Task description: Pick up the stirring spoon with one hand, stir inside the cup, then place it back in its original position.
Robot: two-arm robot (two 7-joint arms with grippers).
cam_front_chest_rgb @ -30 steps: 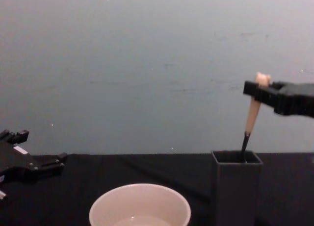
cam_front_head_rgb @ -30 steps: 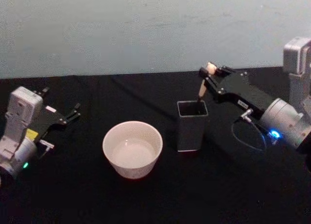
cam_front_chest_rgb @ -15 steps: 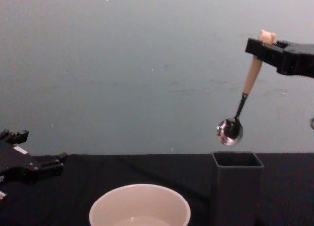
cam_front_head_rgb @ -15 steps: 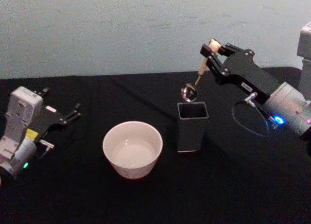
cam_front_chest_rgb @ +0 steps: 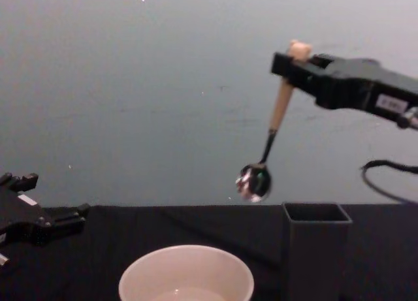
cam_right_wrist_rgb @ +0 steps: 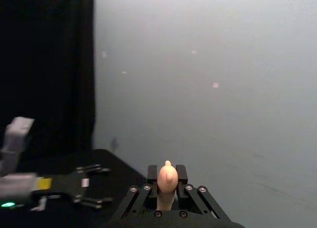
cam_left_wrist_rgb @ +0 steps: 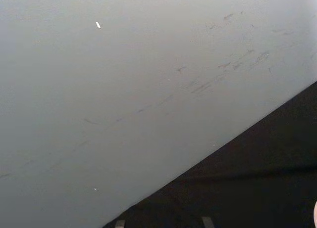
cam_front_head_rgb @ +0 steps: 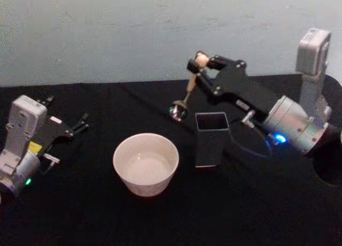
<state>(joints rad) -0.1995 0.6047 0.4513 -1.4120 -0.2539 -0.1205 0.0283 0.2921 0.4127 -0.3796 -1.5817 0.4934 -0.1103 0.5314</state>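
Fingers [cam_right_wrist_rgb: 152,173] of the right gripper [cam_front_head_rgb: 199,62] were clamped on the top of the beige handle of the slim metal-bowled stirring spoon [cam_front_head_rgb: 189,89], just under its tiny bear head. The spoon hung tilted in the air with its small shiny bowl lowest. It was above the black table [cam_front_head_rgb: 80,208], between the dark grey square-sided holder [cam_front_head_rgb: 209,145] and the wide round cream-white cup [cam_front_head_rgb: 149,184], and seemingly not yet over the cup's rim. By my reading, 1 of 3 steps was finished: the pick-up was done, while stirring and setting the spoon back, presumably into the holder, were left. The right arm reached in from the right, sloping upward to the gripper high beside the holder. The left gripper [cam_front_head_rgb: 84,123] lay parked at the far left, well apart from the cup, its fingers somewhat spread and holding nothing.
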